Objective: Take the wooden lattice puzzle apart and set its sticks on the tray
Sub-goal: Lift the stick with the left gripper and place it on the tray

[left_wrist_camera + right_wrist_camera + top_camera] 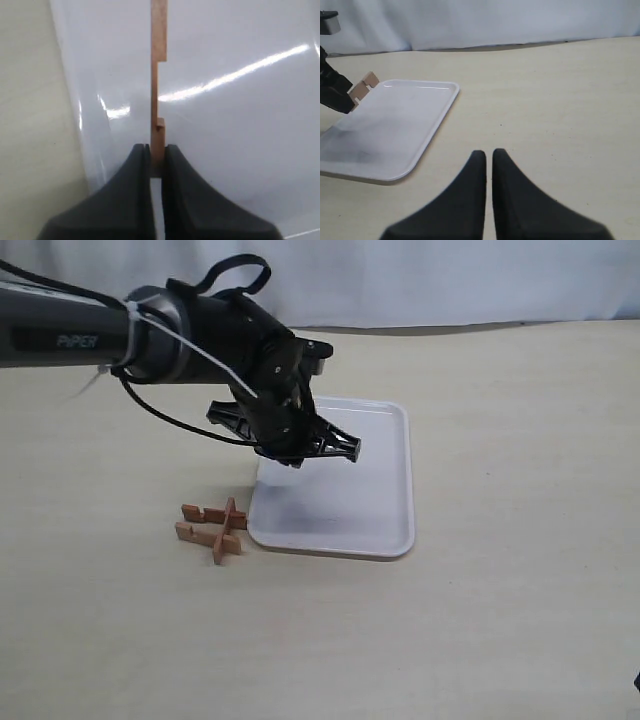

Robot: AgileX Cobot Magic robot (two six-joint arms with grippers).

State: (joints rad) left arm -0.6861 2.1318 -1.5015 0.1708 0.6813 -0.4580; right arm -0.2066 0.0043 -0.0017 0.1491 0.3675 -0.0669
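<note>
Left end effector (157,150): closed on one end of a single stick (158,75). The two black fingers press its flat faces.

Held stick: reddish-brown wood with two cut notches along one edge. It points straight out from the fingertips and is clear of the surface beneath it.

Position of the hold: above the tray (380,540), over its left part in the exterior view. The left arm (70,330) reaches in from the left.

Tray: white, with rounded corners and a low rim. It lies flat on the tabletop (500,620), and no stick is seen lying in it.

Wooden lattice puzzle (212,528): on the tabletop just beside the tray's near left corner, outside the rim. Two bars lie side by side with a third crossing them near their right ends.

Right end effector (488,155): fingers drawn together with only a thin slit between them, and nothing is held. It hangs above bare tabletop on the tray's right side, well apart from the puzzle.
</note>
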